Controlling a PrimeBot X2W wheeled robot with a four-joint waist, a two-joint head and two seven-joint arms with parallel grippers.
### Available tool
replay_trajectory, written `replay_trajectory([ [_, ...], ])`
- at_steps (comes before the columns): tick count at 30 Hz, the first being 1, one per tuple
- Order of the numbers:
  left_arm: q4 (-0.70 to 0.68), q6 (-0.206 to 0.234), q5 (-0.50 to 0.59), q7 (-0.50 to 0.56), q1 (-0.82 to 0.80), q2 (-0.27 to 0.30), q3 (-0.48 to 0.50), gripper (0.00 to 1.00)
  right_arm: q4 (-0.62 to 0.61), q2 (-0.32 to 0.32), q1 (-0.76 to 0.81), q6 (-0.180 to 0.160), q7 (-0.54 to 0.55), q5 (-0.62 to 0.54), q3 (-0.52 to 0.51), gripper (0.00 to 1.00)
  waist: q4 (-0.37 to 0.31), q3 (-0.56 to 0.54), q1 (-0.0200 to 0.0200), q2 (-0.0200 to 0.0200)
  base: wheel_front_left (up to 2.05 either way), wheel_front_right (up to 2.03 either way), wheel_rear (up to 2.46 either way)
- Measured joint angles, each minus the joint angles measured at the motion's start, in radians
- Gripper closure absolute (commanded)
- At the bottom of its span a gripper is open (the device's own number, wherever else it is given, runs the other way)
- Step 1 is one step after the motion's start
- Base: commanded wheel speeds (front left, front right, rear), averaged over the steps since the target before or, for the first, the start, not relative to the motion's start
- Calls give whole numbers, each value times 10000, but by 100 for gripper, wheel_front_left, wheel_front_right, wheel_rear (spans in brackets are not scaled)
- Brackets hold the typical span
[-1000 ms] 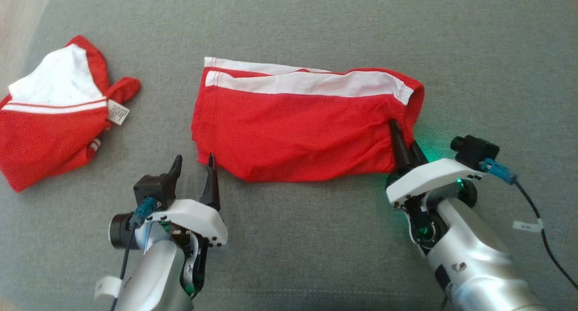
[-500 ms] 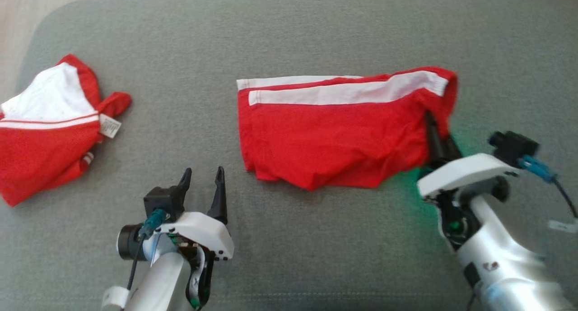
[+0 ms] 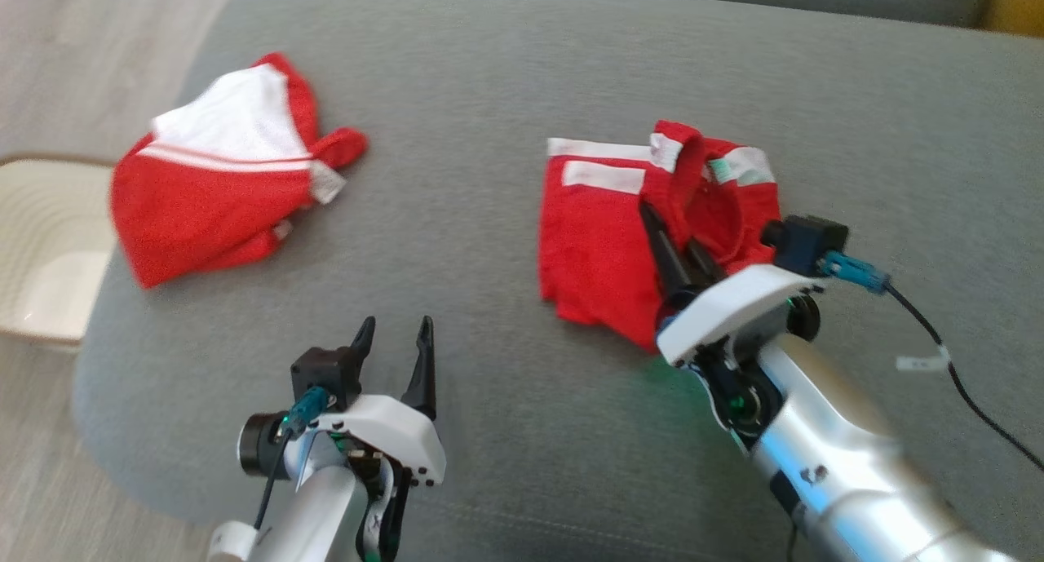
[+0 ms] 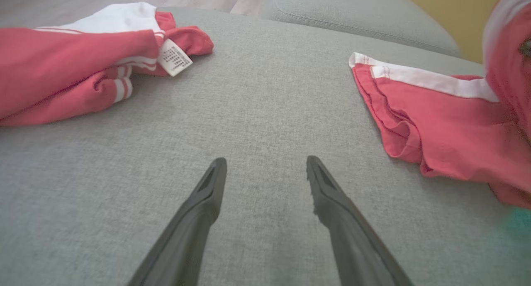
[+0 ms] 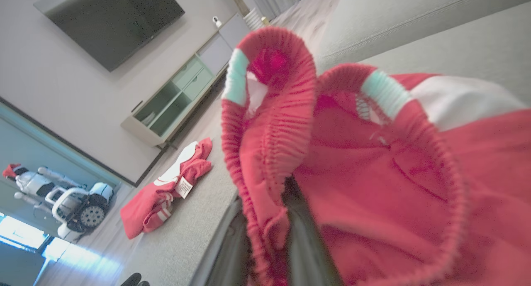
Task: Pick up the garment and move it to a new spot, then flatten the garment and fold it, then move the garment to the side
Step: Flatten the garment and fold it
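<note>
The garment [image 3: 595, 244] is a pair of red shorts with white side stripes, lying on the grey couch at centre right. My right gripper [image 3: 669, 234] is shut on its ribbed waistband, which is lifted and doubled over the rest of the cloth. From the right wrist, the waistband [image 5: 269, 124] loops up between the dark fingers [image 5: 307, 240]. My left gripper [image 3: 395, 327] stands open over bare cushion, to the left of the garment and apart from it. In the left wrist view this gripper [image 4: 265, 163] holds nothing, and the garment's hem [image 4: 415, 111] lies to its right.
A second red and white garment [image 3: 212, 195] lies crumpled at the couch's far left, also in the left wrist view [image 4: 62, 70]. The couch edge [image 3: 90, 358] drops to wooden floor on the left, where a white ribbed object [image 3: 41, 244] stands.
The head camera has swung, shifting the whole picture. My right gripper has carried the garment's right end up and leftward, doubling the shorts over. The left gripper stays open.
</note>
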Motion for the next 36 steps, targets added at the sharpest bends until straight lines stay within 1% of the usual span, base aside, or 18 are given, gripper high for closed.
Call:
replay_trajectory([
  [4, -10, 17, -4, 0, 32, 4, -40, 0, 393, 196, -492, 0, -261, -46, 244, 0, 528, -4, 0, 0, 0, 0, 0],
  [7, -23, 86, -4, 0, 121, 4, -38, 0, 639, 276, -741, 0, -435, -65, 274, 0, 682, -27, 0, 0, 0, 0, 0],
  [10, -63, 98, -2, 0, 333, 8, -23, 0, 884, 284, -956, 0, -644, -180, 222, 0, 696, -109, 0, 0, 0, 0, 0],
  [13, -228, 171, 15, 0, 411, 10, 35, 0, 1089, 293, -975, 0, -761, -491, -88, 0, 503, -153, 0, 0, 0, 0, 0],
  [14, -339, 174, 52, 0, 409, 12, 71, 0, 1135, 301, -964, 0, -796, -704, -420, 0, 412, -168, 0, 0, 0, 0, 0],
  [16, -487, 180, 104, 0, 407, 8, 186, 0, 817, 278, -898, 0, -800, -1214, -1513, 0, 207, -185, 0, 0, 0, 0, 0],
  [19, -694, 259, 336, 0, 406, 19, 378, 0, 291, 217, -535, 0, -826, -2600, -3076, 0, -139, -194, 0, 0, 0, 0, 0],
  [22, -813, 270, 499, 0, 407, 12, 516, 0, -115, 219, 349, 0, -826, -3935, -4414, 0, -502, -213, 0, 0, 0, 0, 0],
  [25, -940, 268, 614, 0, 408, 21, 755, 0, -456, 230, 1289, 0, -826, -5033, -5404, 0, -859, -258, 0, 0, 0, 0, 0],
  [28, -1012, 265, 796, 0, 413, 12, 995, 0, -784, 274, 1874, 0, -826, -5892, -5927, 0, -1180, -320, 0, 0, 0, 0, 0],
  [31, -1045, 263, 991, 0, 444, 13, 1172, 0, -1068, 322, 2159, 0, -825, -6575, -6107, 0, -1435, -391, 0, 0, 0, 0, 0],
  [36, -1074, 259, 1195, 0, 849, 15, 1373, 0, -1455, 359, 2775, 0, -826, -6867, -5877, 0, -1702, -616, 0, 0, 0, 0, 0],
])
